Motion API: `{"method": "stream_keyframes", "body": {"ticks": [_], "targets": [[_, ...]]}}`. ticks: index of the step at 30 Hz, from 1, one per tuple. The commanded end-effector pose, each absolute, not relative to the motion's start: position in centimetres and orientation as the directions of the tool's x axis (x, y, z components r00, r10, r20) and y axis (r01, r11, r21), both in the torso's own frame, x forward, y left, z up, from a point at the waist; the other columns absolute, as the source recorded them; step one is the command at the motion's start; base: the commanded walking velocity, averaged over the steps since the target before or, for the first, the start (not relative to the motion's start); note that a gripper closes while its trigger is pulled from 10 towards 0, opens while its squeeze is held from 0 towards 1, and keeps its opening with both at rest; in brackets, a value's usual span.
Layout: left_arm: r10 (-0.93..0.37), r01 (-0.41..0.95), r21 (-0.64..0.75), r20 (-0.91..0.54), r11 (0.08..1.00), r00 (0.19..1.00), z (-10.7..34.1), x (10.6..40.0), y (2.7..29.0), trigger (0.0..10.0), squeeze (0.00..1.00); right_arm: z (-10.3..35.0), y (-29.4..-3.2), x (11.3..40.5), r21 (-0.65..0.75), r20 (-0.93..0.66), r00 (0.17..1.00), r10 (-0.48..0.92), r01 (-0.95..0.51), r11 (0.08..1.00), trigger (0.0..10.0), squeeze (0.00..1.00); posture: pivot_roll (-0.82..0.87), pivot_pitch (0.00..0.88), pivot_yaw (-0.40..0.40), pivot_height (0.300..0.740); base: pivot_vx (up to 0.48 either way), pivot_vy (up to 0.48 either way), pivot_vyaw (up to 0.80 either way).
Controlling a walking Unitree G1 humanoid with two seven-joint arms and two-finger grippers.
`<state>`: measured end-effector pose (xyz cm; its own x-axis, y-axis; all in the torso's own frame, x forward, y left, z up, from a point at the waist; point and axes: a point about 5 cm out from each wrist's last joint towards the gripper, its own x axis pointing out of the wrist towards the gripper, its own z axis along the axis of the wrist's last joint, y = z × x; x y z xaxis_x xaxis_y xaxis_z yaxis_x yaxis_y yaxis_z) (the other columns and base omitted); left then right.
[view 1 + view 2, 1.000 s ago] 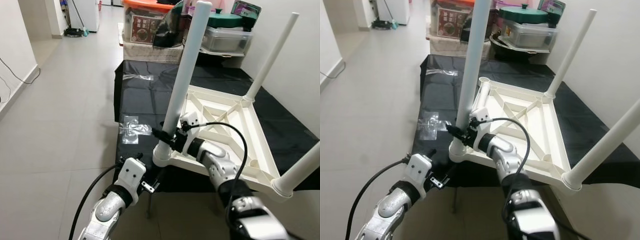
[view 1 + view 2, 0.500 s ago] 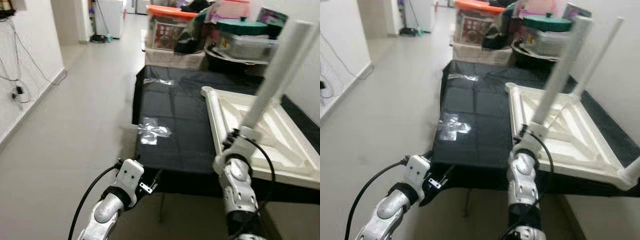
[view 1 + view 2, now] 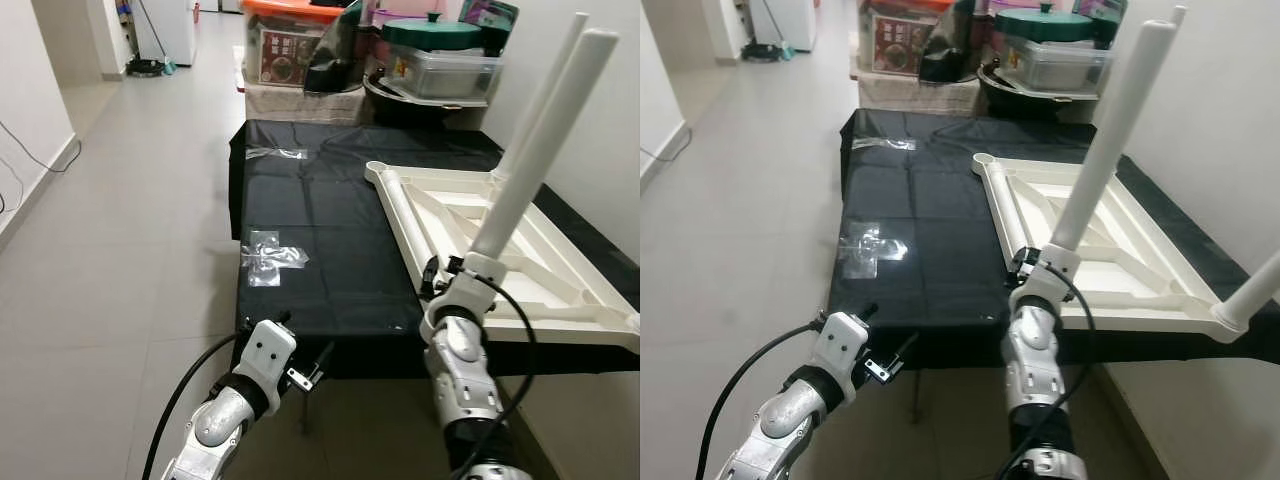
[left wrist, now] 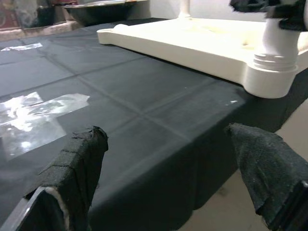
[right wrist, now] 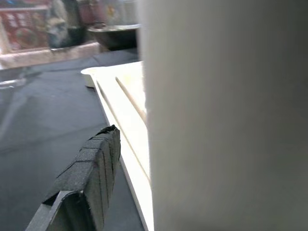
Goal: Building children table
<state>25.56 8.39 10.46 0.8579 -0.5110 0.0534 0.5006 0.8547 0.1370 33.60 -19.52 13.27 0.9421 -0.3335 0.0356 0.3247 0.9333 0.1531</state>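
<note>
table (image 3: 560, 262): white kids' one, flipped upside down on the black desk (image 3: 320, 230), legs sticking up
right claw (image 3: 447, 275): open beside the near leg (image 3: 535, 150) low down by its socket
left claw (image 4: 168, 168): fingers spread, hovering off the desk's front edge
tape (image 3: 268, 257): shiny patch on the desk

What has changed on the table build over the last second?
The right pincer, open against the white leg near its base, has dragged the upturned table's near corner toward the robot's right, away from the tape patch on the black cloth. The left pincer stays open and low at the cloth's near edge.
</note>
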Motion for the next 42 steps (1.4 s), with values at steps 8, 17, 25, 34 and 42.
{"method": "stream_keyframes", "body": {"ticks": [8, 17, 25, 34, 42], "targets": [[-0.515, 0.505, 0.136, 0.052, 0.852, 0.855, 10.3, 25.7, 8.3, 10.0, 0.00, 13.4, -21.9, 34.1, 0.046, 0.065, 0.998, -0.012, 0.009, 0.999, 10.0, 0.00, 0.14, 0.000, -0.112, 0.740, 0.000, 0.000, 0.00], [-0.516, 0.505, 0.141, 0.057, 0.851, 0.855, 10.3, 25.8, 8.2, 10.0, 0.00, 13.4, -21.5, 34.4, 0.106, -0.048, 0.845, 0.533, -0.526, 0.844, 10.0, 0.00, 0.15, 0.000, -0.117, 0.740, 0.000, 0.000, 0.00], [-0.517, 0.504, 0.151, 0.062, 0.850, 0.853, 10.4, 25.9, 8.2, 10.0, 0.00, 13.4, -19.4, 34.4, 0.168, -0.027, 0.681, 0.732, -0.719, 0.675, 10.0, 0.00, 0.16, 0.000, -0.122, 0.740, 0.000, 0.000, 0.00], [-0.522, 0.509, 0.154, 0.061, 0.847, 0.850, 10.4, 25.8, 8.2, 10.0, 0.00, 12.5, -16.5, 32.6, 0.194, -0.028, 0.511, 0.859, -0.840, 0.506, 10.0, 0.00, 0.16, 0.000, -0.114, 0.740, 0.000, 0.000, 0.00], [-0.527, 0.514, 0.155, 0.058, 0.844, 0.848, 10.3, 25.7, 8.1, 10.0, 0.00, 11.7, -13.7, 31.9, 0.165, -0.033, 0.515, 0.856, -0.842, 0.513, 0.0, 0.00, 0.15, 0.000, -0.110, 0.740, 0.000, 0.000, 0.00]]}}
